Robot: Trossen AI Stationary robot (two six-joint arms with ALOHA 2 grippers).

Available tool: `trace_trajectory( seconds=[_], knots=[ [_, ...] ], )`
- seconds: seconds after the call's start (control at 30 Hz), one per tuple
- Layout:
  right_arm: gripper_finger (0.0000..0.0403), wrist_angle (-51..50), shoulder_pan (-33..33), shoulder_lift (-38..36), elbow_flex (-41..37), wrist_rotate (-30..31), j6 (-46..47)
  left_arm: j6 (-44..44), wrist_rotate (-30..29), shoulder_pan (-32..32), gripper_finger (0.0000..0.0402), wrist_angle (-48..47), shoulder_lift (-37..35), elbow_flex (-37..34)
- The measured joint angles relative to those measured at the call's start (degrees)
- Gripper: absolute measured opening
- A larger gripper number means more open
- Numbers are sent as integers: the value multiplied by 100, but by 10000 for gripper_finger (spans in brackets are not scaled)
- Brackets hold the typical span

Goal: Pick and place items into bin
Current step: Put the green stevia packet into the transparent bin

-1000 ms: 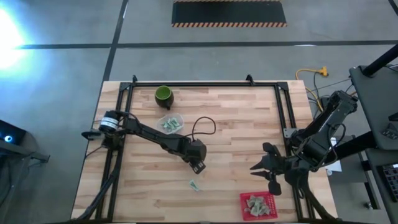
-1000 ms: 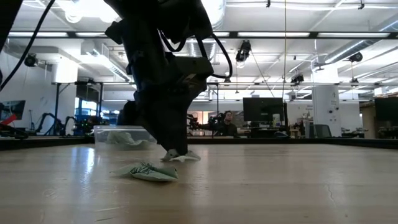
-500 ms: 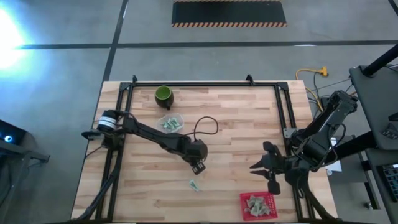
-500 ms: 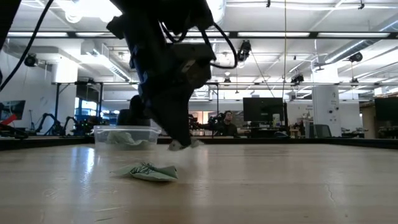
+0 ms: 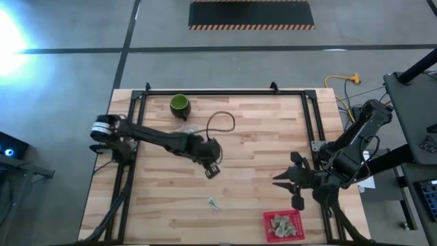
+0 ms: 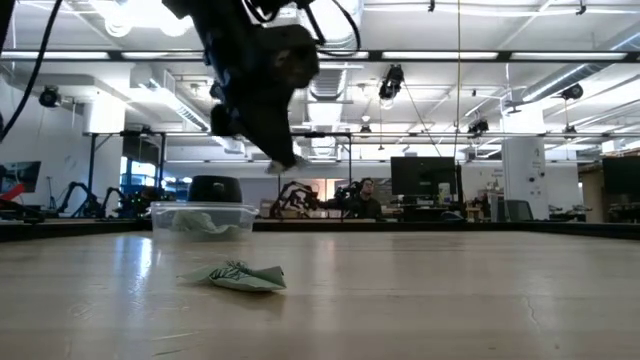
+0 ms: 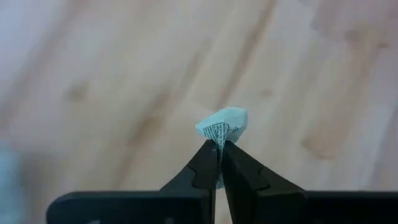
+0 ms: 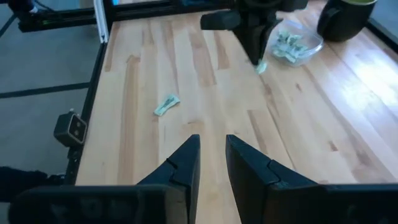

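Got a packet (image 7: 222, 124) pinched tight in my left gripper (image 5: 212, 170); red bin (image 5: 282, 226) sits off toward my right gripper (image 5: 285, 180), which idles part-open, empty.

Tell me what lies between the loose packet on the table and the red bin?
Only bare wooden table lies between the loose packet and the red bin, as the high view shows.

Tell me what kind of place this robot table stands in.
Probably a robotics lab or workshop: a concrete floor with hazard-striped matting, exposed ceiling ducts, and desks with monitors where a person sits behind the table.
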Motion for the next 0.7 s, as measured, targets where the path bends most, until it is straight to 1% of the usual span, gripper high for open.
trace_trajectory(
  seconds=[0.13, 0.27, 0.37, 0.53, 0.7],
  knots=[
    [68, 1, 0, 1, 0, 181, -1, 290, -436, 191, 4, -623, -381, -9],
    [68, 23, -32, 0, 0, 223, 15, 638, -822, 406, 4, -1239, -724, -22],
    [68, 58, -64, 1, 0, 286, 28, 985, -1133, 597, 4, -1659, -857, -34],
    [68, 133, -102, 1, 0, 325, 32, 1489, -1222, 1027, 4, -2070, -911, -104],
    [68, 270, -109, 1, 0, 325, 47, 1754, -1211, 1413, 4, -2091, -911, -398]
  ],
)
